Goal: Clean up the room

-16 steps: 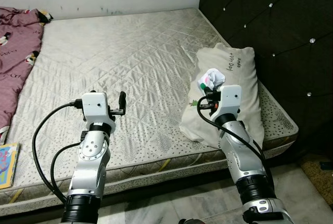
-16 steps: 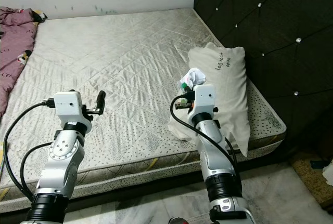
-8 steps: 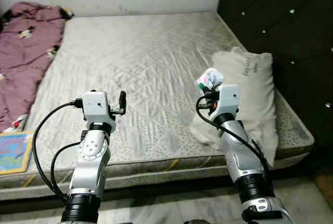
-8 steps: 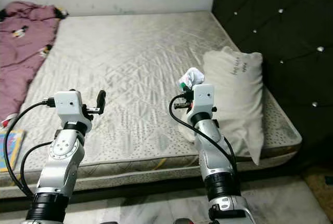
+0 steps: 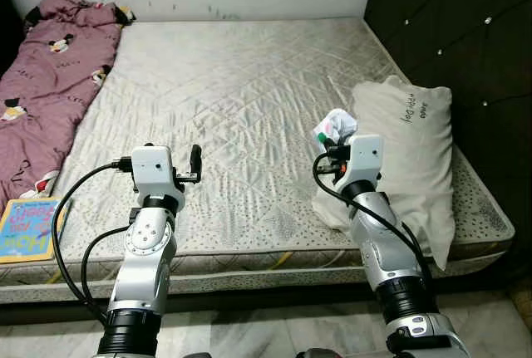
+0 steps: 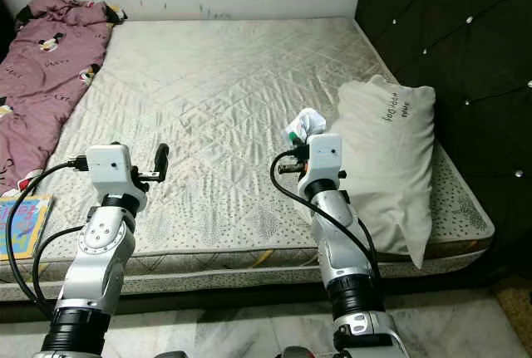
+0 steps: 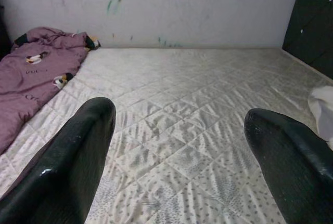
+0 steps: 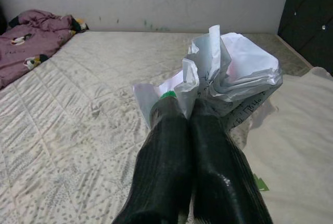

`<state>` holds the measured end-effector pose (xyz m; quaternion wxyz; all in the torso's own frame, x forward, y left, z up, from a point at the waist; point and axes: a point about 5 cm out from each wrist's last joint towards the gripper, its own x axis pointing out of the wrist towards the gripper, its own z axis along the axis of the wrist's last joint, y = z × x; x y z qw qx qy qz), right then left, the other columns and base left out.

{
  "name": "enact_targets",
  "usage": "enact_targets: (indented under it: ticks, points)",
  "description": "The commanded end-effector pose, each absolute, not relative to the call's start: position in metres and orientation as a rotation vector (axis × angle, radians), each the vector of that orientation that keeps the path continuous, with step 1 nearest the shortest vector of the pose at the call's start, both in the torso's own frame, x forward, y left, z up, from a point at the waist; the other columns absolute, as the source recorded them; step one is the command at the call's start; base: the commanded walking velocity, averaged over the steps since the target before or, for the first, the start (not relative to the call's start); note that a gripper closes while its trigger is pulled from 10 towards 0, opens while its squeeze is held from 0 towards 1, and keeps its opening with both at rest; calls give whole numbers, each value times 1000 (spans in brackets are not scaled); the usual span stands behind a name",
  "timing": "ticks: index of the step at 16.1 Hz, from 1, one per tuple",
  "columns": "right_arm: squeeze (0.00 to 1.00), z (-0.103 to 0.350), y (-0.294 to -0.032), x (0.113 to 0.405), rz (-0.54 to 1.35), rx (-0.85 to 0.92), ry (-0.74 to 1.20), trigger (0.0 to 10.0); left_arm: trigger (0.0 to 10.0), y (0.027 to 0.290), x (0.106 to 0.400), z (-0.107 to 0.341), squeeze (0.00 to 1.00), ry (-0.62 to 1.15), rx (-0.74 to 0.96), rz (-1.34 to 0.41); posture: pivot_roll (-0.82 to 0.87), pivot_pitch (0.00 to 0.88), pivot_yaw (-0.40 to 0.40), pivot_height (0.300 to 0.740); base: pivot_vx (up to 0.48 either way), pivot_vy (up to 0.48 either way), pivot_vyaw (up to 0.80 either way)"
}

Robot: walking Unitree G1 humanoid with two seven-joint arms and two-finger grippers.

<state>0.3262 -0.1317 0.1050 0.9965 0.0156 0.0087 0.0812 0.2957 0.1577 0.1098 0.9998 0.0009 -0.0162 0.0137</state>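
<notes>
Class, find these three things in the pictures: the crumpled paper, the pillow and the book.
paper [image 8: 237,70], right wrist view, white crumpled middle, held in the right pincer
pillow [image 5: 416,150], left eye view, middle of its top face
book [image 5: 25,229], left eye view, cover centre

Dark handwriting on pillow [image 5: 409,144], on crumpled paper [image 8: 229,81]; book [image 5: 29,228] cover lettering: partly legible.
</notes>
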Motion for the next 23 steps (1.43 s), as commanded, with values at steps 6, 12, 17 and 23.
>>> enact_targets:
  ticks: [6, 12, 17, 23]
  points:
    - [0, 109, -132, 329, 169, 27, 6, 10000, 10000, 155, 296, 115, 0, -59, -32, -3, 8, 0, 22, 740, 0, 0, -533]
    - [0, 109, -132, 329, 171, 27, 6, 10000, 10000, 156, 296, 114, 0, -49, -49, 4, 7, 0, 21, 740, 0, 0, -133]
    - [0, 109, -132, 329, 172, 28, 8, 10000, 10000, 156, 296, 113, 0, -48, -68, 1, 8, 0, 19, 740, 0, 277, 0]
    - [0, 108, -132, 329, 177, 27, 13, 10000, 10000, 155, 297, 113, 0, -51, -71, -1, 8, 0, 18, 740, 0, 364, 0]
